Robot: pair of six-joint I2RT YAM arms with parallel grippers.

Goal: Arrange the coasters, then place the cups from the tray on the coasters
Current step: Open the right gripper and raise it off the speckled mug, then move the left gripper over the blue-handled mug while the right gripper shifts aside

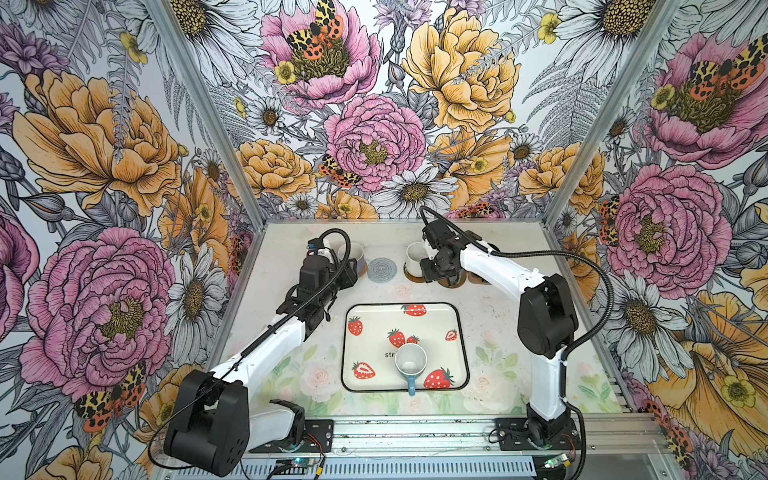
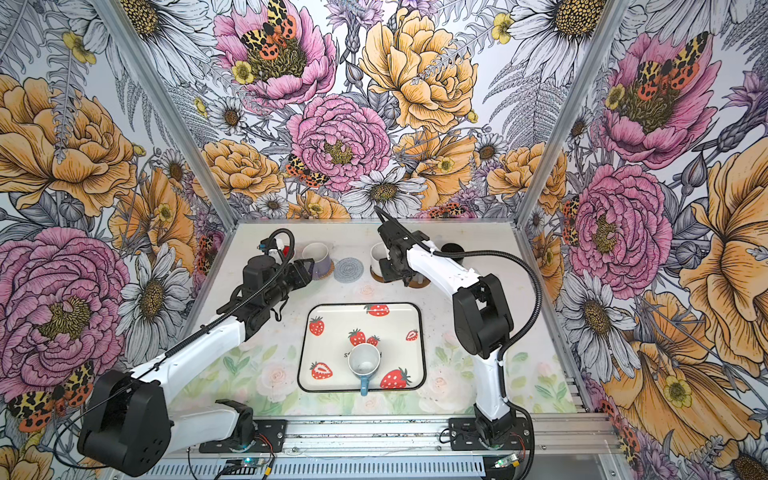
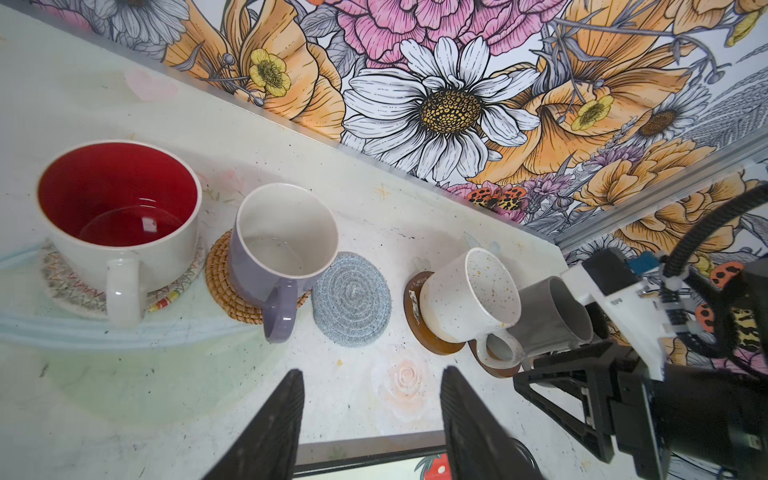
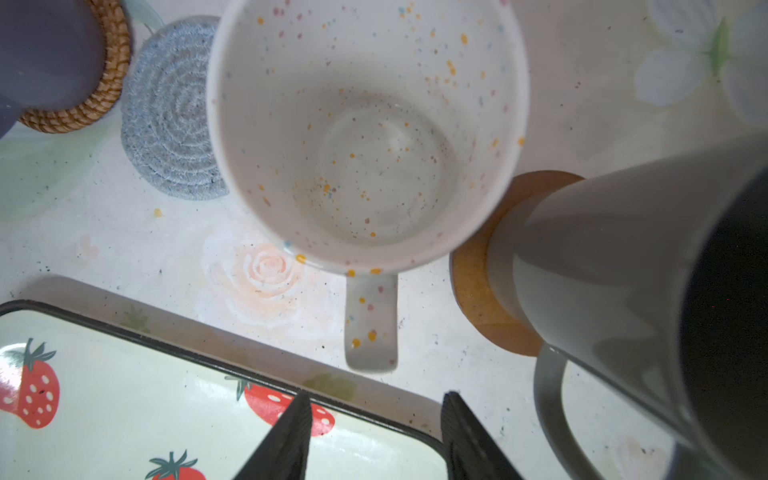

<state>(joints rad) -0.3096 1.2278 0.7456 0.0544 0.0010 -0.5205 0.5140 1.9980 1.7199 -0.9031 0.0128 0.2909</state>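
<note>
Tray [image 1: 437,353] holds one blue mug [image 1: 410,360], empty.
Left gripper [image 3: 372,372] and right gripper [image 4: 378,395] spread, nothing held; pale floral table [image 1: 490,299], flowered walls [image 1: 374,124].

The pale, flower-printed counter [image 1: 498,332] carried the strawberry tray [image 1: 436,357] at its front middle. Along the back lay a row of coasters: a beaded mat [image 3: 70,291], a tan woven round [image 3: 220,282], a grey woven round [image 1: 383,270] just beside it, then a brown disc [image 3: 415,307] and a second brown disc [image 4: 478,291].
</note>
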